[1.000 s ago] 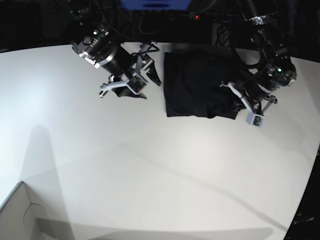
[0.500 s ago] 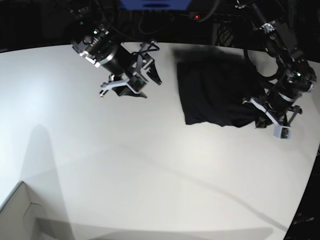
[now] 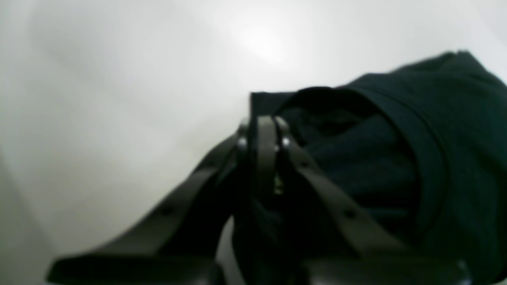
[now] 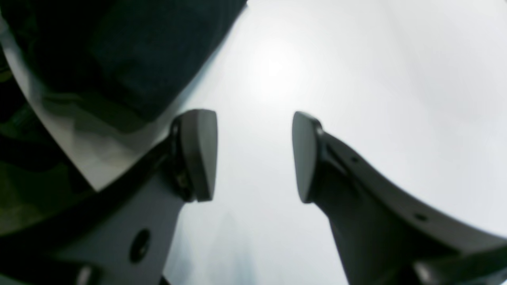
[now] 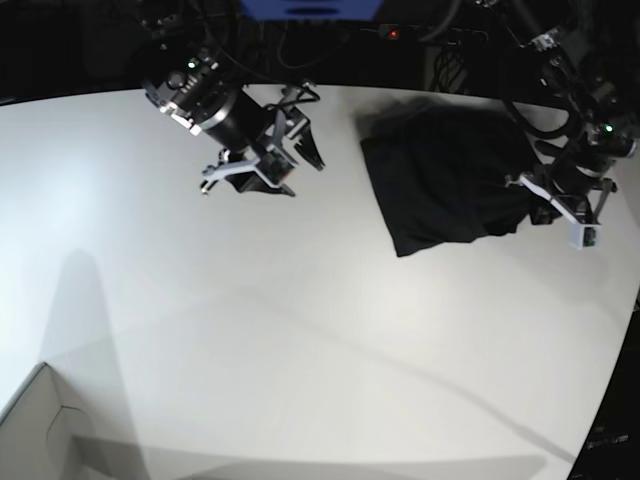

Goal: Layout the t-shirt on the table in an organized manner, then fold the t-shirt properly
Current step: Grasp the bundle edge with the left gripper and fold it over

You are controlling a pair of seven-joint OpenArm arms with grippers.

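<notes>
T-shirt [image 5: 450, 175] lies bunched at the far edge of the table [image 5: 300, 350], on the left arm's side — not yet spread. Left gripper [image 3: 266, 130] is clamped together on a fold of the black fabric, probably to drag it flat. Right gripper [image 4: 253, 154] hangs with jaws apart over bare tabletop, holding nothing, likely waiting for an edge.

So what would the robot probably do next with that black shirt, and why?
Probably the left gripper, shut on the t-shirt, should let go of the edge it pinches. The shirt is a bunched heap near the far edge of the table, not spread flat. The right gripper hangs open over bare table, holding nothing, so it is free to take another edge and help spread the cloth.
</notes>
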